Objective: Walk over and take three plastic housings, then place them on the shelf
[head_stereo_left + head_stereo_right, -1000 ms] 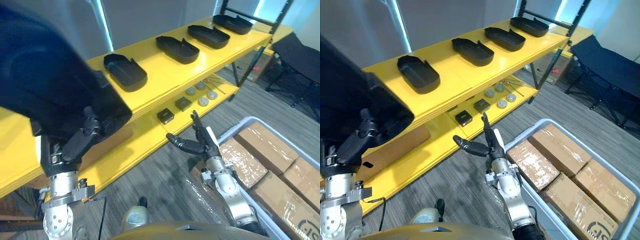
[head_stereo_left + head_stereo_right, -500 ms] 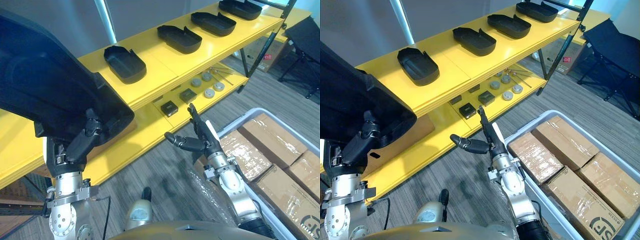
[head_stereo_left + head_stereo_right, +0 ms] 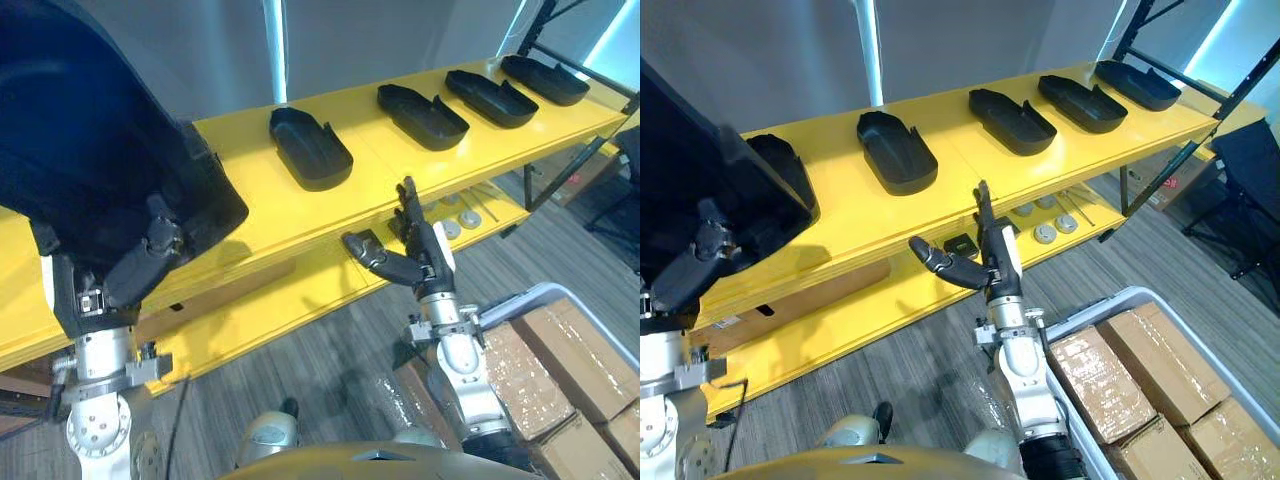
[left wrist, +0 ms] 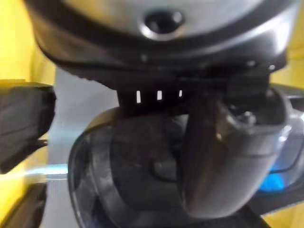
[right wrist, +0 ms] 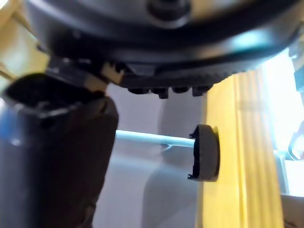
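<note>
Fingers of the right hand (image 3: 420, 258) stand straight and spread, holding nothing, before the yellow shelf (image 3: 240, 215). The left hand (image 3: 140, 265), raised at the shelf's left end, curls under a large black housing (image 3: 90, 150). Since half a second ago the camera has swung; both hands have moved but keep their finger spread. More housings (image 3: 310, 150) lie in a row on the shelf's top board, round parts (image 3: 1045, 234) on its lower board. Grey carpet (image 3: 330, 350) and a bin (image 3: 1100, 305) of cardboard boxes (image 3: 1155, 360) lie before the shelf.
</note>
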